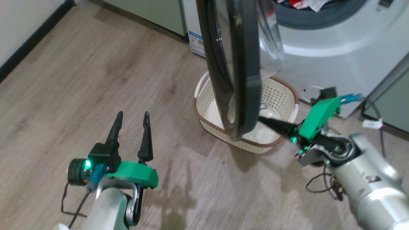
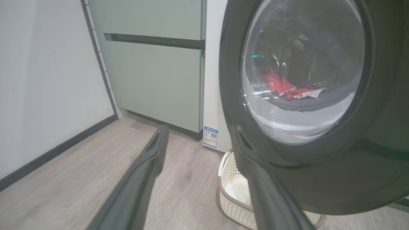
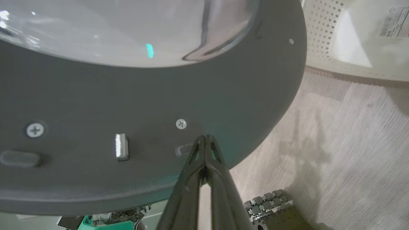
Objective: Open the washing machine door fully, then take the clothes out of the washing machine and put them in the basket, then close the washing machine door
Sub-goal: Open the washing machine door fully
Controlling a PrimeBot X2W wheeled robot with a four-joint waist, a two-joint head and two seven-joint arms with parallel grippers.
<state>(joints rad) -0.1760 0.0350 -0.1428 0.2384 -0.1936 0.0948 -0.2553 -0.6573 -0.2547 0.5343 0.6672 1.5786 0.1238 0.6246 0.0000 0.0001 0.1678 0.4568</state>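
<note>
The washing machine door (image 1: 236,64) stands part open, edge-on in the head view, its black rim hanging over the cream basket (image 1: 281,95). Behind it is the white washing machine (image 1: 335,48), with red and white clothes (image 1: 300,3) in the drum mouth. My right gripper (image 1: 260,119) is shut, and its tips (image 3: 204,139) press on the door's dark inner face (image 3: 127,102) near the lower edge. My left gripper (image 1: 132,118) hangs open over bare floor, left of the door. Through the door glass (image 2: 303,64), the left wrist view shows the clothes (image 2: 284,88).
Pale green cabinets (image 2: 153,73) flank the machine, one also at the right (image 1: 393,108). A wall with a dark baseboard (image 1: 28,41) runs along the left. Loose cables (image 1: 322,185) lie on the wood floor by my right arm. The basket (image 3: 322,38) has a paper label (image 3: 396,22) inside.
</note>
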